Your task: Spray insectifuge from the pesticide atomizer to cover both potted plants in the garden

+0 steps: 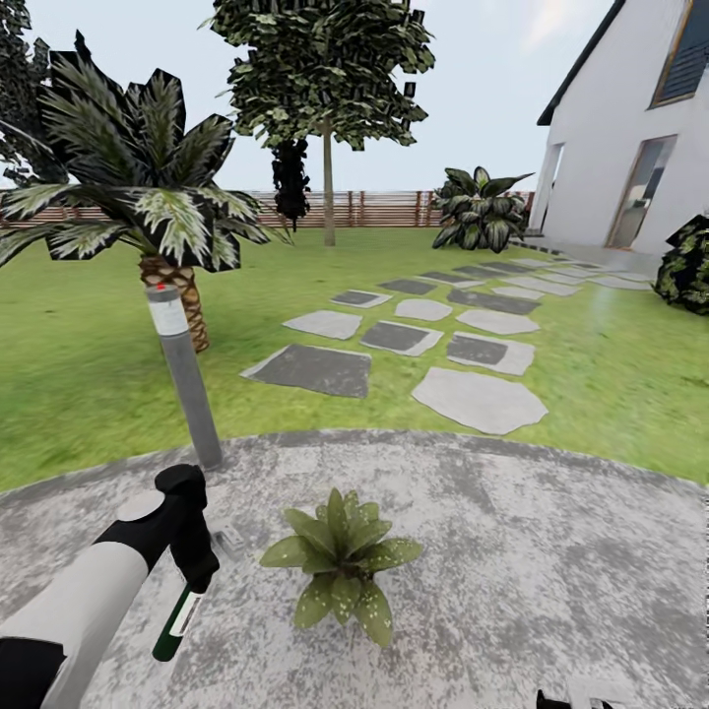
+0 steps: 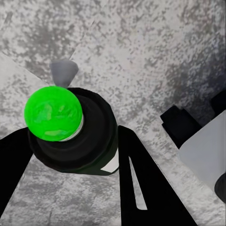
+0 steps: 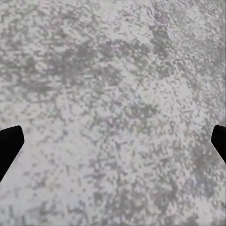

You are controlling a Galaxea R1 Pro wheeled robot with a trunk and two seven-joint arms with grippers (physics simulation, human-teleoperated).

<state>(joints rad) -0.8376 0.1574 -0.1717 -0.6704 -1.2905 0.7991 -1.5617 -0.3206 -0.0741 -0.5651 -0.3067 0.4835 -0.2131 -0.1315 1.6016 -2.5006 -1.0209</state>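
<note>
On the mottled grey patio (image 1: 551, 551), the left gripper (image 1: 192, 561) has its fingers (image 2: 141, 188) clamped around the pesticide atomizer (image 1: 177, 622), held tilted just beside a potted plant (image 1: 340, 561), while the right gripper's fingers (image 3: 9, 146) hang wide apart, gripping nothing.

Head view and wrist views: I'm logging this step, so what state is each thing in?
Left gripper: shut on the spray bottle.
Spray bottle: held off the patio, tilted, beside the plant.
Potted plant: standing on the patio, untouched.
Right gripper: open, holding nothing, above bare paving.
Bollard lamp: upright, leaning slightly.
</note>
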